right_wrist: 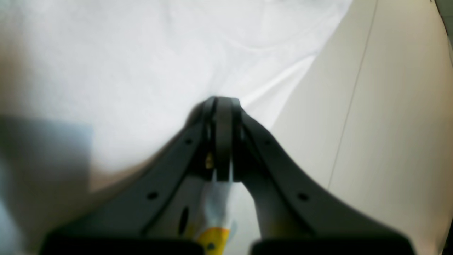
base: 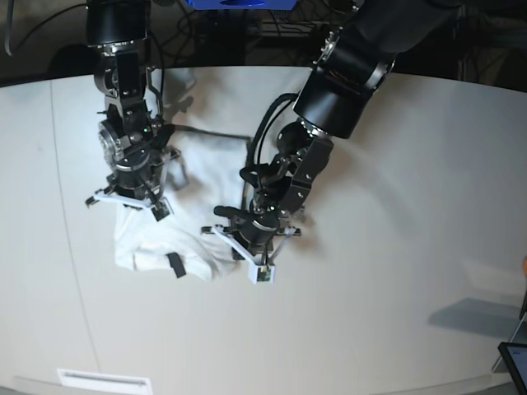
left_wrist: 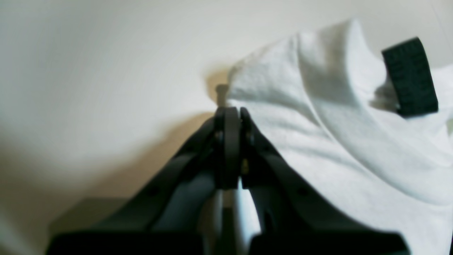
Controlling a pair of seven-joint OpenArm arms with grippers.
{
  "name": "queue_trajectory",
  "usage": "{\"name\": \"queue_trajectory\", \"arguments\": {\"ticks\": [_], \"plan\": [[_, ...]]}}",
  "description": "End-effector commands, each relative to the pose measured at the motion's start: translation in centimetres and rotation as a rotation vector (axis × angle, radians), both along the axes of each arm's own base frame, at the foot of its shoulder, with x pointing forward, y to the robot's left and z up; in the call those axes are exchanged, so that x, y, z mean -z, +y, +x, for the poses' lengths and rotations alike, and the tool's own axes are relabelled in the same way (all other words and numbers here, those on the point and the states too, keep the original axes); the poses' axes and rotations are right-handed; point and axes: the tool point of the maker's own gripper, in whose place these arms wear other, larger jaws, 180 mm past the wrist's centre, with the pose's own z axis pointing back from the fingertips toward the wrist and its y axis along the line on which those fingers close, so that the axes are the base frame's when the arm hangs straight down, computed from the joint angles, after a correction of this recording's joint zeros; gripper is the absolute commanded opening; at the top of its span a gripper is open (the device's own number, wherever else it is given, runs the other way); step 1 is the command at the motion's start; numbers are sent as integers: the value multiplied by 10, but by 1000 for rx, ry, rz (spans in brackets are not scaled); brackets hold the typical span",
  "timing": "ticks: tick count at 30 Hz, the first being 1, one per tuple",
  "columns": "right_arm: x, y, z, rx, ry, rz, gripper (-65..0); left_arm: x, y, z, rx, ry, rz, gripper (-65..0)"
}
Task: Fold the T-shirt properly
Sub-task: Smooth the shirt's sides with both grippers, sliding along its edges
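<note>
The white T-shirt (base: pixel 202 160) lies rumpled on the table between my two arms, with its small black neck tag (base: pixel 175 265) at the near edge. In the left wrist view the T-shirt (left_wrist: pixel 318 117) fills the right side, the tag (left_wrist: pixel 410 76) standing up from it. My left gripper (left_wrist: pixel 231 111) is shut at the cloth's edge. My right gripper (right_wrist: pixel 221 101) is shut on the T-shirt (right_wrist: pixel 141 63); white cloth with a yellow print shows between its fingers. In the base view the left gripper (base: pixel 245 239) is at the shirt's near right corner and the right gripper (base: pixel 130 202) over its left side.
The off-white table (base: pixel 387 271) stretches bare to the right and front of the shirt. A white label (base: pixel 103 381) lies at the front left edge. A dark device (base: pixel 515 362) sits at the front right corner. Cables and dark equipment stand behind the table.
</note>
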Motion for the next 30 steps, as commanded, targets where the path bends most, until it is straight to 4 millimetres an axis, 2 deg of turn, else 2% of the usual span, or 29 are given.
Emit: {"name": "queue_trajectory", "arguments": {"ticks": [1, 4, 6, 14, 17, 20, 25, 30], "plan": [[6, -1, -6, -2, 41, -1, -647, -9, 5, 11, -22, -16, 1, -650], [8, -1, -8, -2, 46, -2, -647, -11, 27, 20, -98, -10, -28, -650], [10, -9, -11, -7, 54, -23, -647, -14, 35, 25, -122, -12, -34, -650], [5, -11, -9, -3, 37, -27, -647, -30, 32, 32, -105, -52, -65, -650], [-11, -11, -3, -1, -9, -24, -647, -49, 32, 34, -100, -107, -81, -650], [-35, -10, 6, -1, -76, -20, -647, -78, 30, 36, -90, -188, -101, -650], [-69, -11, 14, 7, -172, -14, -647, -95, 40, 20, -84, -256, -103, -650], [-86, -43, 17, 76, -284, 27, -647, -105, 64, -7, -63, -356, 63, -650]]}}
